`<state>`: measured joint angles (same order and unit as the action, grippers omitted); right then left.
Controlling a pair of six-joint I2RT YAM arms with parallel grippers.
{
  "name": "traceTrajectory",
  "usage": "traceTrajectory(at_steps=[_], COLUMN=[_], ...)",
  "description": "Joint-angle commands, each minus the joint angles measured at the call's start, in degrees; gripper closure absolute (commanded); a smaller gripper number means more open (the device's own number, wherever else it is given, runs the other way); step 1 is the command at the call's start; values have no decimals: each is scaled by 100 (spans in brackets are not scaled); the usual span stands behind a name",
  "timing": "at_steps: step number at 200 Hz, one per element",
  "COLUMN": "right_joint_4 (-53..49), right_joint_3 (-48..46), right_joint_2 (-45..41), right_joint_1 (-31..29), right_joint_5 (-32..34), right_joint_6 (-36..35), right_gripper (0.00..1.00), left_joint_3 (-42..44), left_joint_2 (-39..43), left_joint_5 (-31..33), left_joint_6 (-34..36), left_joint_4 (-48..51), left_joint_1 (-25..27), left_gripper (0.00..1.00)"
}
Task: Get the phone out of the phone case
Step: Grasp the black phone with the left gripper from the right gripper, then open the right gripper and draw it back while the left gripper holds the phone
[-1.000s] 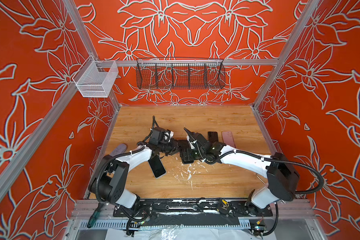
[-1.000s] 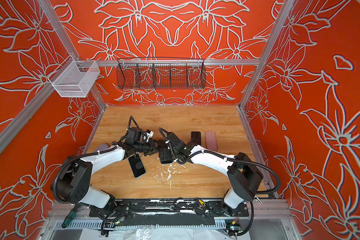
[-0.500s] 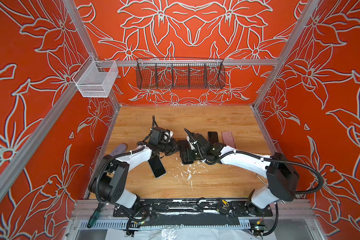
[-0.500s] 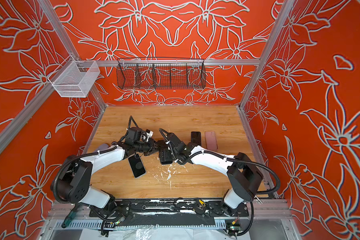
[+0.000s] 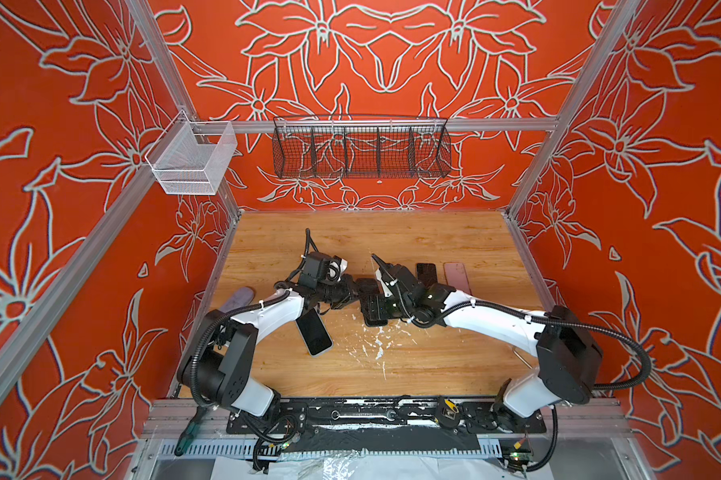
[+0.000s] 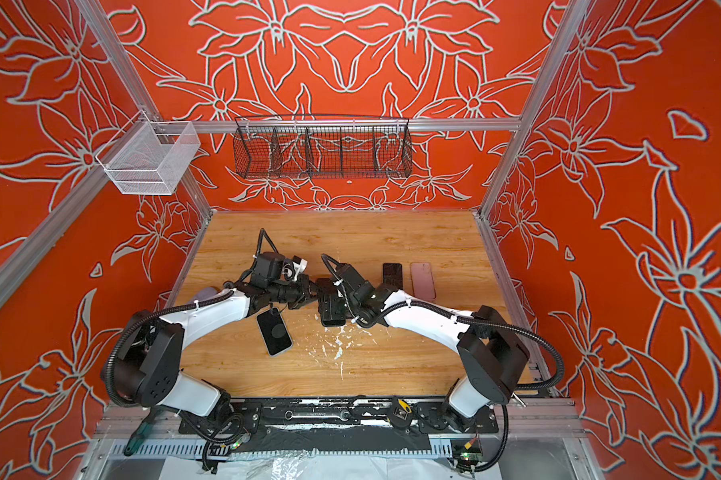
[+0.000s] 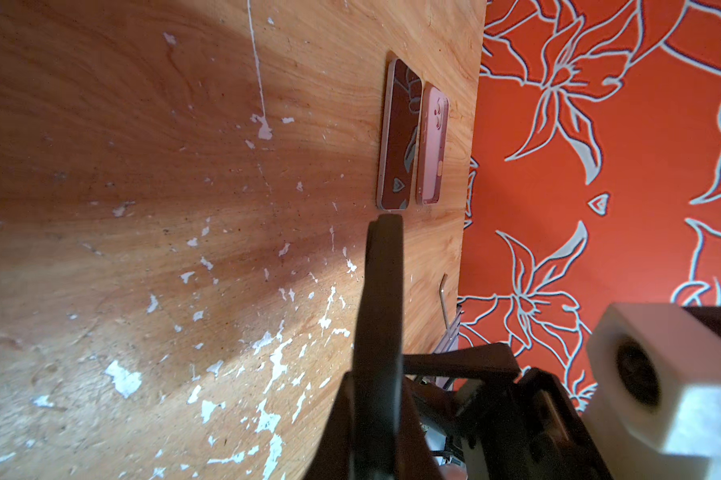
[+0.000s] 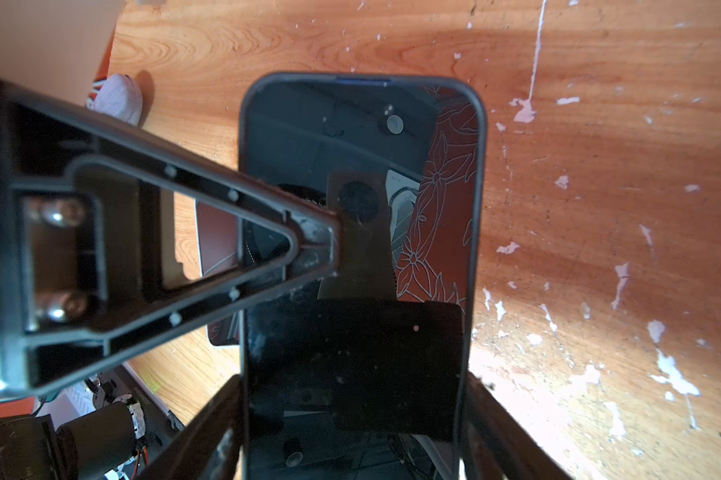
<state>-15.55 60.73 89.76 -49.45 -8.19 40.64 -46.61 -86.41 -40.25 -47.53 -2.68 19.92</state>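
A black phone (image 8: 350, 124) in a dark phone case (image 8: 481, 208) is held well above the wooden table, mid-table in both top views (image 5: 373, 307) (image 6: 329, 307). My right gripper (image 8: 356, 415) (image 5: 386, 305) is shut on it, one finger against each long side. My left gripper (image 8: 329, 245) (image 5: 356, 291) comes in from the left. Its fingers (image 7: 381, 291) are pressed together into one dark blade. Its tip lies over the phone's screen near the middle of its width. Whether it pinches the case rim is hidden.
A bare phone (image 5: 314, 332) lies screen-up under the left arm. A dark phone (image 5: 426, 272) and a pink case (image 5: 456, 276) lie side by side at the right (image 7: 431, 145). A lavender case (image 5: 238, 297) lies by the left wall. An allen key (image 5: 521, 357) lies near the right edge.
My left gripper's fingers have closed together at the phone. Both arms and the held phone have stayed nearly in place.
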Motion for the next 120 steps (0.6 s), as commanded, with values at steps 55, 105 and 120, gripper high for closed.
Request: traceTrajectory(at_steps=[55,105,120], right_joint_4=[12,-18,-48], right_joint_3=[199,-129,-293], right_joint_2=[-263,-1062,-1413], right_joint_1=[-22,70,181], right_joint_5=[-259,49,-11], right_joint_6=[-588,-620,-615], right_gripper=[20,8,5], left_joint_3=[-429,-765,-884], left_joint_2=[144,108,56], left_joint_5=[-48,-147,-194], left_joint_6=[42,226,235], left_joint_4=[-239,-100,-111], left_joint_1=[20,-132,-190], left_gripper=[100,100,100])
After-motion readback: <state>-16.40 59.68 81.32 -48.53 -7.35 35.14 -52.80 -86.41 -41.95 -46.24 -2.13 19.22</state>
